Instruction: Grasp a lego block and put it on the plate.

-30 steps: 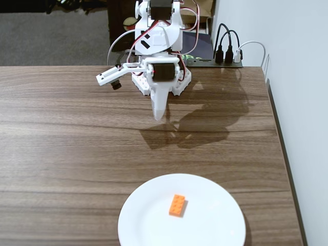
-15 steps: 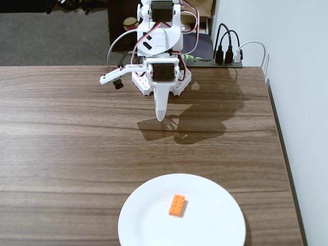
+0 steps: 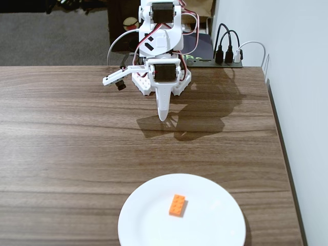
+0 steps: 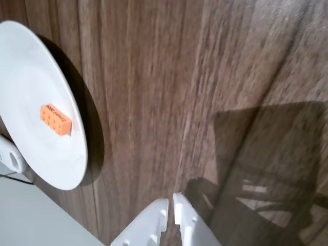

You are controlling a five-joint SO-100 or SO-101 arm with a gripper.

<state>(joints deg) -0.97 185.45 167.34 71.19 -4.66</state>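
Fixed view, nearest edge: the plate (image 3: 154, 215) is a round, plain white, glossy dish, cut off by the bottom of the frame.
Brick: the lego block (image 3: 177, 205) is a small orange rectangular piece with two rows of studs on top, lying flat on the plate's smooth centre, slightly askew.
Surface: the table (image 3: 66, 143) is dark brown wood-grain laminate with long horizontal streaks, matte with a faint sheen.
Shadow: a dark angular shadow (image 3: 189, 125) of the arm lies on the wood just beyond the plate.
Hand: the gripper (image 3: 162, 115) is white moulded plastic, tapering to a blunt point aimed down at the table, well apart from the plate.
Wrist view, hand: the gripper (image 4: 170, 210) shows two white fingertips nearly touching, only a thin slit between them, with nothing held.
Wrist view, dish: the plate (image 4: 31, 77) and lego block (image 4: 55, 120) sit at the left edge.
Arm body: white printed shell with black servo blocks and red and white wires.
Farthest: a black power strip (image 3: 220, 61) with plugged cables beside a pale wall.
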